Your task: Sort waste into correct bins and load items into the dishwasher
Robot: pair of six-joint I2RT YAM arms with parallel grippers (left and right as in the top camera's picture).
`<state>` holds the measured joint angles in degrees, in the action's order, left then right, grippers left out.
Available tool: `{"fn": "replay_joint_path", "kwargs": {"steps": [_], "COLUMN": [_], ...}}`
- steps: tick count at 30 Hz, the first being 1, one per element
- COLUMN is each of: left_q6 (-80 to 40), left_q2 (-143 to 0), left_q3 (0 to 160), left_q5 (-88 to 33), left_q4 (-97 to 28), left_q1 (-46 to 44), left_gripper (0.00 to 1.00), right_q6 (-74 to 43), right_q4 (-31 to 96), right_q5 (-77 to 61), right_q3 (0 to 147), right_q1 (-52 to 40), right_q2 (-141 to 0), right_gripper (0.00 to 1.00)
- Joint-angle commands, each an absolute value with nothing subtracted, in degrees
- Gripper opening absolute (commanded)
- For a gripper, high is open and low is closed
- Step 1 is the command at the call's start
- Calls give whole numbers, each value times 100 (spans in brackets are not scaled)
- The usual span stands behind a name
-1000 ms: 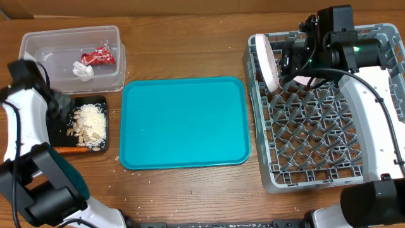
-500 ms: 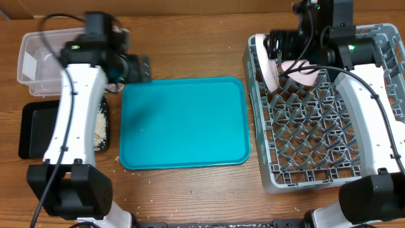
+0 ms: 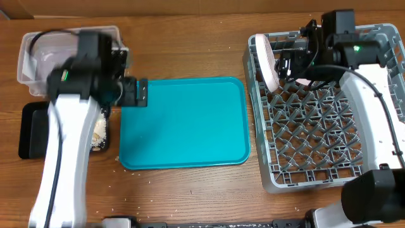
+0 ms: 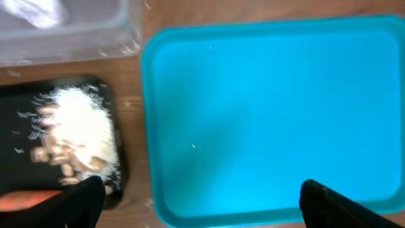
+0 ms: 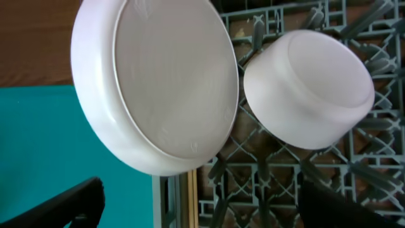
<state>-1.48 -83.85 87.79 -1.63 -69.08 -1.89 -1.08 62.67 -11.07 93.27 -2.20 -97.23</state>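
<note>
My left gripper is open and empty, hovering over the left edge of the teal tray. Beside it the black tray holds beige nut scraps with white crumbs and an orange carrot. The clear tub lies behind it; my arm hides its contents. My right gripper is open and empty above the grey dish rack. A white plate stands on edge there, next to an upturned pale bowl.
The teal tray lies bare in the middle of the wooden table; its edge shows in the right wrist view. The rack's front rows of pegs hold nothing. White crumbs dot the table near the front edge.
My left arm has swung from the far left over the black tray to the teal tray's left edge. My right gripper has dipped slightly, still beside the plate.
</note>
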Motion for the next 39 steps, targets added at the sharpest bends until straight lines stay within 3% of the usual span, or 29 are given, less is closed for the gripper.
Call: {"fn": "replay_joint_path", "kwargs": {"steps": [1,7,12,39], "left_q6": [-204,-1098,-1118,-1118], "left_q2": [-7142,-5592,-5092,-5662], "left_q3": [7911,6928,6836,6836], "left_q5": [274,1409,1330,1330], "left_q4": [-6589,-6554,-6473,-6488], "left_q1": [-178,-178,-180,-180], "left_gripper": [100,100,100,100], "right_q6": [-80,-158,-209,-211], "right_q4": [5645,4014,3791,4230], "right_q5": [-1076,-967,-351,-464], "right_q3": [8554,6479,5564,5535], "right_q1": [-217,-213,-213,-242], "right_q2": [-8941,-7091,-5935,-5955], "right_gripper": [100,100,100,100]}}
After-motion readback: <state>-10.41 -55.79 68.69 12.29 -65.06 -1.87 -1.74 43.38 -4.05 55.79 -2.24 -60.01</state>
